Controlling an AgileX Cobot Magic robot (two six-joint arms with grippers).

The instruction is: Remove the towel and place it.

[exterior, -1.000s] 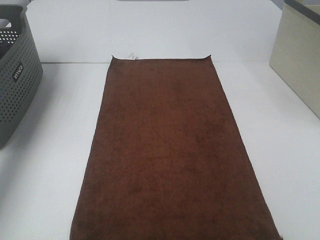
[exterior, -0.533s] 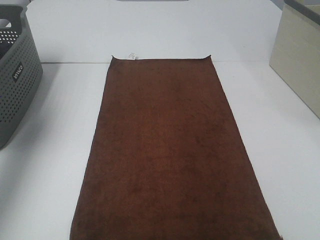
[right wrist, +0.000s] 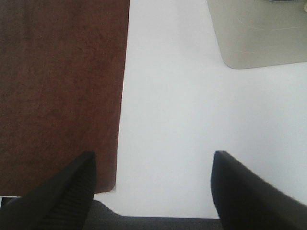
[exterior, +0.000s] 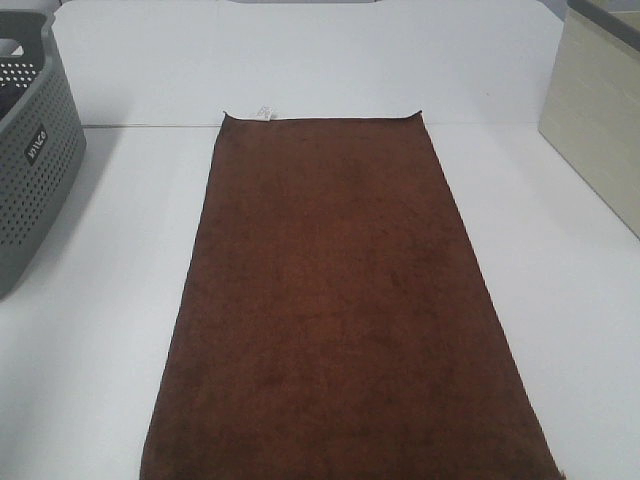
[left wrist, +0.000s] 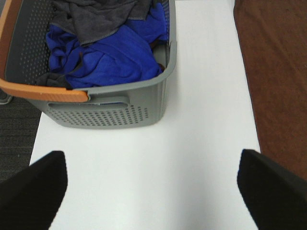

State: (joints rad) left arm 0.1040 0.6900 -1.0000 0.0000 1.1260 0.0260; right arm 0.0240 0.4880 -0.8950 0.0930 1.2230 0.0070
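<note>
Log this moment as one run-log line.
towel: flat on table, untouched | left claw: open, empty, near grey basket | right claw: open, empty, at towel's edge | task: not started

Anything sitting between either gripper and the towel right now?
Nothing visible. The towel lies flat on the white table; only bare table separates the open left gripper from it, and the open right gripper hangs over its edge.

Both tools spread wide, holding nothing
Left tool (left wrist: 152,191) and right tool (right wrist: 153,189) hang above the desk, fingers parted.
</note>
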